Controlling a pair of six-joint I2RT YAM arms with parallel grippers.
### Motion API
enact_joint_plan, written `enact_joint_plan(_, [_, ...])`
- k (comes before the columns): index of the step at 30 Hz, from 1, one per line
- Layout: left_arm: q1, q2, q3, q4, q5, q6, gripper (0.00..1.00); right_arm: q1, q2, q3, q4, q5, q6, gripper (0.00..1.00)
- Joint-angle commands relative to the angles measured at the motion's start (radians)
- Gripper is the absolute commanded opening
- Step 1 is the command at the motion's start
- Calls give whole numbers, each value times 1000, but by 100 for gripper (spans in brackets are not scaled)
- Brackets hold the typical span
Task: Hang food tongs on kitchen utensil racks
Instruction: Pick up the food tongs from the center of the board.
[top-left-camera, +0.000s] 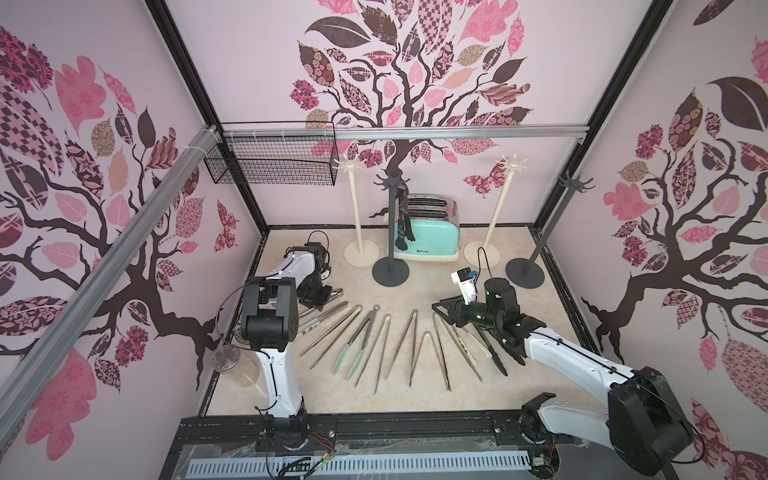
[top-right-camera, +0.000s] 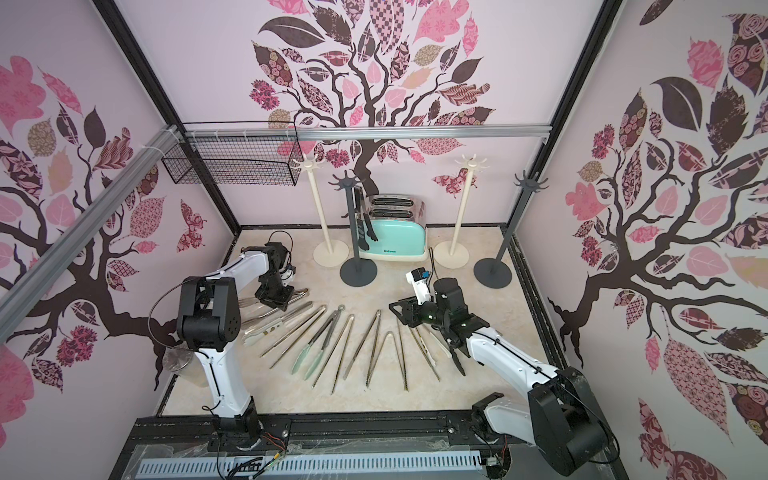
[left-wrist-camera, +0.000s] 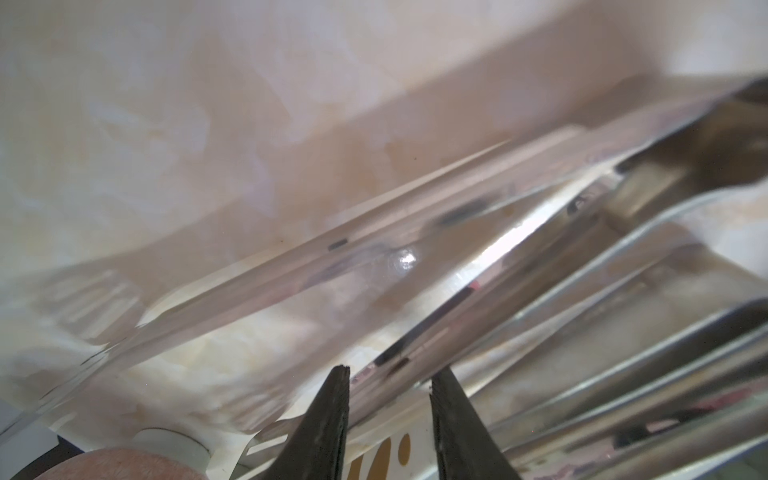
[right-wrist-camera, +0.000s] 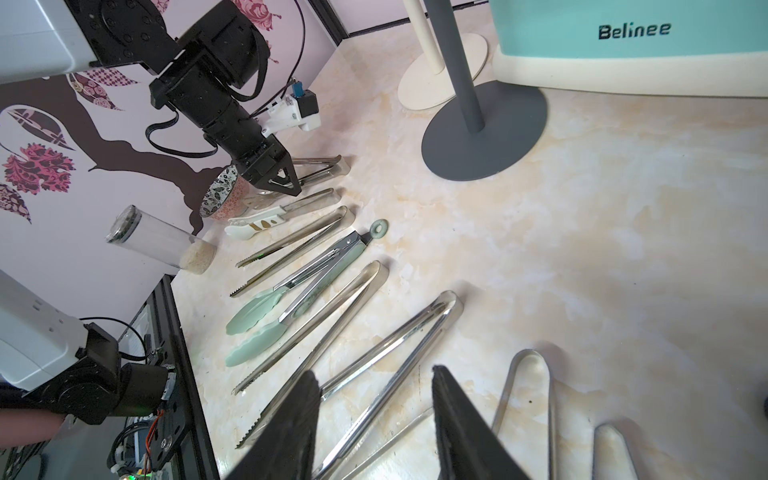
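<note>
Left wrist view: my closing left fingers (left-wrist-camera: 332, 415) straddle long bare steel tongs (left-wrist-camera: 419, 332), probably stiff, slippery; grip mid-arm. Right fingers (right-wrist-camera: 291, 424) released.

The long bare-steel tongs (left-wrist-camera: 419, 328) between the black fingers (left-wrist-camera: 332, 424) of the left gripper (left-wrist-camera: 388, 384) were blurred (any contact was unreadable).

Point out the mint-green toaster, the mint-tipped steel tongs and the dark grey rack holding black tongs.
mint-green toaster (top-left-camera: 436, 237): a top view, side panel.
mint-tipped steel tongs (right-wrist-camera: 253, 311): right wrist view, one tip.
dark grey rack holding black tongs (top-left-camera: 390, 232): a top view, pole.
</note>
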Motion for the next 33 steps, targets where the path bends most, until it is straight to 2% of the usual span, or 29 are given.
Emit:
enact_joint_plan(1, [4, 53, 12, 12, -15, 22, 35, -2, 6, -3, 7, -3, -7, 47])
enact_joint_plan(17, [3, 148, 124, 33, -5, 71, 16, -2, 19, -7, 5, 11, -14, 47])
enact_joint_plan(25, [2, 179, 234, 42, -41, 97, 1, -2, 42, -3, 8, 20, -18, 47])
enact_joint_plan(33, [5, 189, 371, 16, -96, 86, 0, -2, 61, 1, 4, 32, -29, 47])
